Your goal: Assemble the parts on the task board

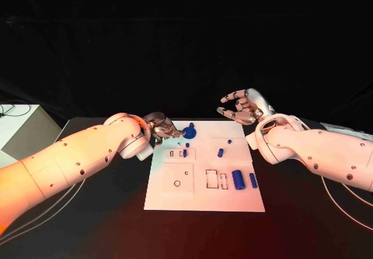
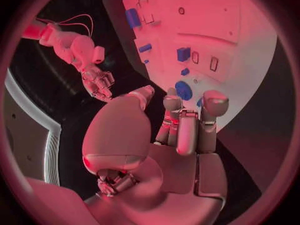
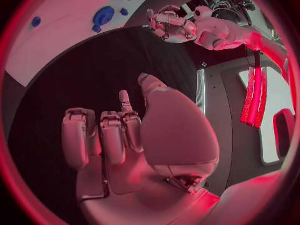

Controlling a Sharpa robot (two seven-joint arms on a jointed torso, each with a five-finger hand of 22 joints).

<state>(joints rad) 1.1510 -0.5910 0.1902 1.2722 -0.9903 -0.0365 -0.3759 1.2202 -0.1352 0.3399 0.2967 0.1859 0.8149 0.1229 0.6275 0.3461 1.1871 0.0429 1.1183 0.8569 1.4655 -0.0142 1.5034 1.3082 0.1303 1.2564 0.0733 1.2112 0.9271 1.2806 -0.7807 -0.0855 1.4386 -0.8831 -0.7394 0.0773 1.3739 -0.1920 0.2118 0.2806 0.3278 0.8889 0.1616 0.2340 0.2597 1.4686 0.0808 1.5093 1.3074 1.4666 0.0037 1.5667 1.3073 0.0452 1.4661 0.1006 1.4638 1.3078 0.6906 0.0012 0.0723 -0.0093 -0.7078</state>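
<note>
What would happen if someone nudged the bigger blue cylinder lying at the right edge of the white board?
The blue cylinder lies on its side on the flat task board, so it would probably roll sideways. It looks solid and stiff, likely light. Its smooth surface might slip in a pinch.

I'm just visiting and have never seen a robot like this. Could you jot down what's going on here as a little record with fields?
Surface: black table
Task board: white plate in the middle of the table
Parts: small blue pieces on the board, among them a round blue part at the far edge and two blue cylinders near the right edge
Left hand: at the board's far left corner, beside the round part, fingers curled, holding nothing visible
Right hand: raised beyond the board's far right corner, fingers apart, empty
</note>
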